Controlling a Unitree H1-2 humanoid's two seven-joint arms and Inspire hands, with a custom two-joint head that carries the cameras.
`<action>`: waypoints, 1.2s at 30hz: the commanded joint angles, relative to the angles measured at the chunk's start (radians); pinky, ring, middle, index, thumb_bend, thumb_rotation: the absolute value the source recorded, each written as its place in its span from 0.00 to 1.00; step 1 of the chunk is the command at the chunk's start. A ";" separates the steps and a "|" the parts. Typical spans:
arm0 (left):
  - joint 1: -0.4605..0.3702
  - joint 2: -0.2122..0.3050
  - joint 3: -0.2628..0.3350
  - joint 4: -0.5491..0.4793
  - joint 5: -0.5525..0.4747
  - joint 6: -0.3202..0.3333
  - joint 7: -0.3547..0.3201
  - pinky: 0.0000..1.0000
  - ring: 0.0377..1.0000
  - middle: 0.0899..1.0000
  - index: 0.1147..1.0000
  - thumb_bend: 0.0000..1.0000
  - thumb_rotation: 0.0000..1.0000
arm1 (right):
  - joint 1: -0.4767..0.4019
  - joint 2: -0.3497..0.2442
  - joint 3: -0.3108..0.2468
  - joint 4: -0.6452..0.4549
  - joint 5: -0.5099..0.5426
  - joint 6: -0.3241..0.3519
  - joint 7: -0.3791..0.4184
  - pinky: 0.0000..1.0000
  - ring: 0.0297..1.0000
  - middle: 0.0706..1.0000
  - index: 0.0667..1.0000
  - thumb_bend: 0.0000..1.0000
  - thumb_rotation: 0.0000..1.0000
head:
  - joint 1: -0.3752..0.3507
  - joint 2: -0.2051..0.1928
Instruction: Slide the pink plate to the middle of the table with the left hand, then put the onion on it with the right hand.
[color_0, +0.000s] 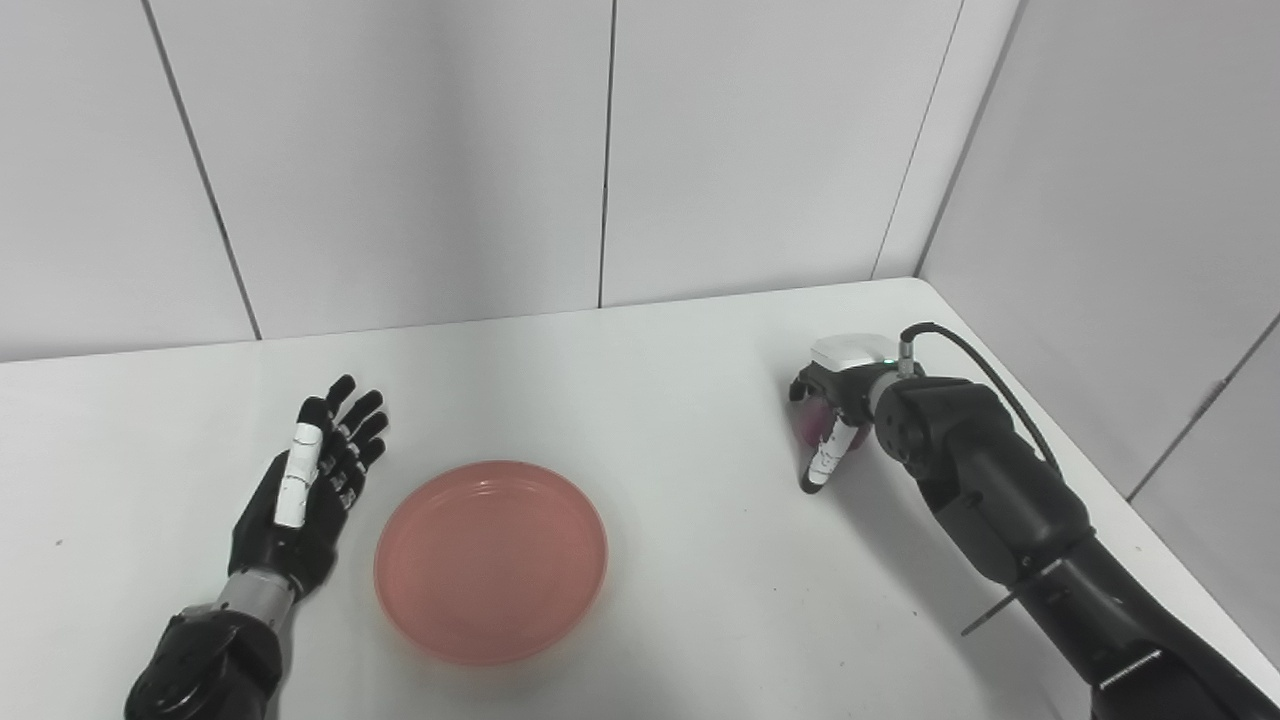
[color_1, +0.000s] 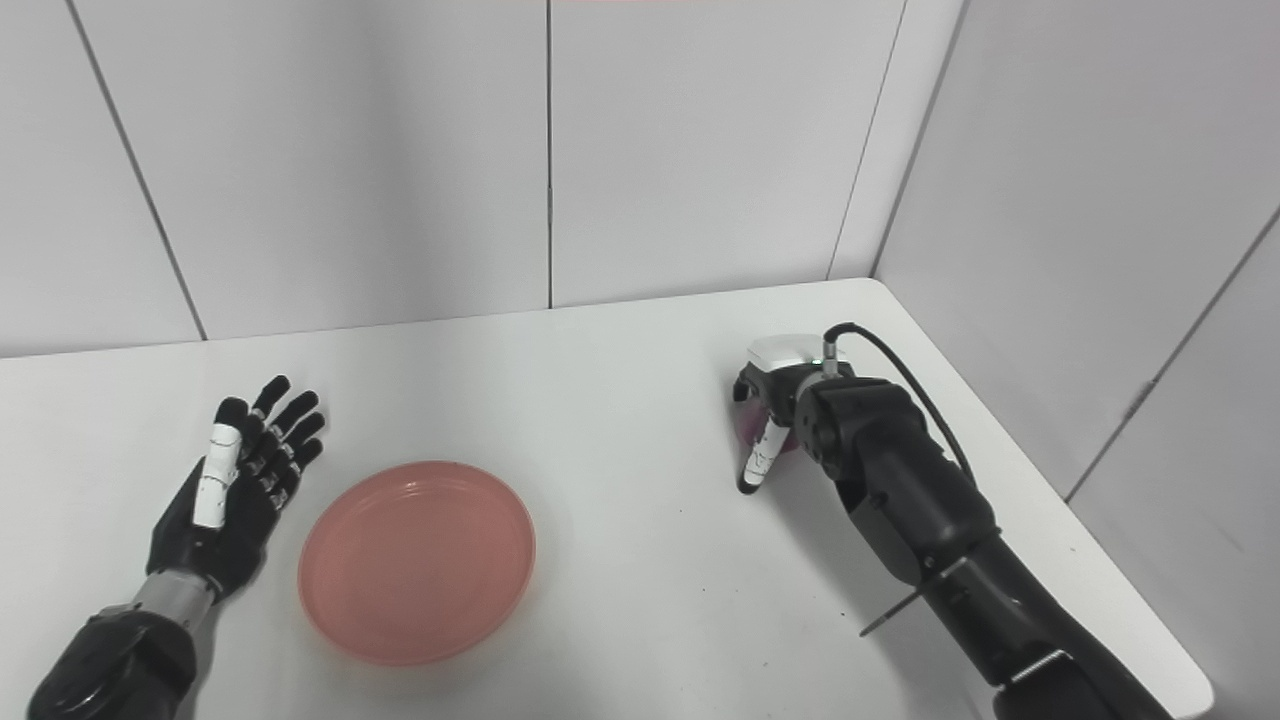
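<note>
Here the right hand (color_0: 835, 420) reaches far to the right of the pink plate (color_0: 491, 560), near the tabletop's right edge, its fingers curled down around the onion (color_0: 808, 424); only a sliver of reddish-purple skin shows between them, so how firm the hold is cannot be told. A black cable loops from the wrist. The left hand (color_0: 305, 490) lies just left of the plate, palm up, fingers spread and straight, holding nothing and not touching the rim. The white tabletop (color_0: 650, 400) carries a few tiny dark specks and is otherwise plain. Behind the plate and to its right stand pale grey wall panels (color_0: 400, 150) with thin dark seams, meeting in a corner. The plate itself is round, shallow and salmon pink with a low raised rim, sitting flat toward the near edge, a little left of centre.
</note>
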 joint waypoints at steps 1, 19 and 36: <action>0.097 -0.005 -0.014 0.082 0.025 0.108 0.031 1.00 0.97 0.95 0.96 0.82 0.82 | -0.040 -0.012 -0.011 0.009 -0.036 0.028 0.047 0.56 0.73 0.81 0.84 1.00 0.24 | 0.000 0.000; 0.094 -0.004 -0.017 0.087 0.027 0.106 0.031 1.00 0.96 0.95 0.96 0.81 0.83 | -0.047 -0.012 -0.032 0.002 -0.080 0.028 0.133 0.56 0.73 0.77 0.77 1.00 0.17 | 0.000 0.003; 0.101 -0.004 -0.013 0.078 0.026 0.117 0.035 0.99 0.96 0.95 0.96 0.81 0.83 | -0.057 -0.019 0.001 0.022 -0.082 0.020 0.156 0.54 0.69 0.74 0.70 0.99 0.18 | -0.002 0.006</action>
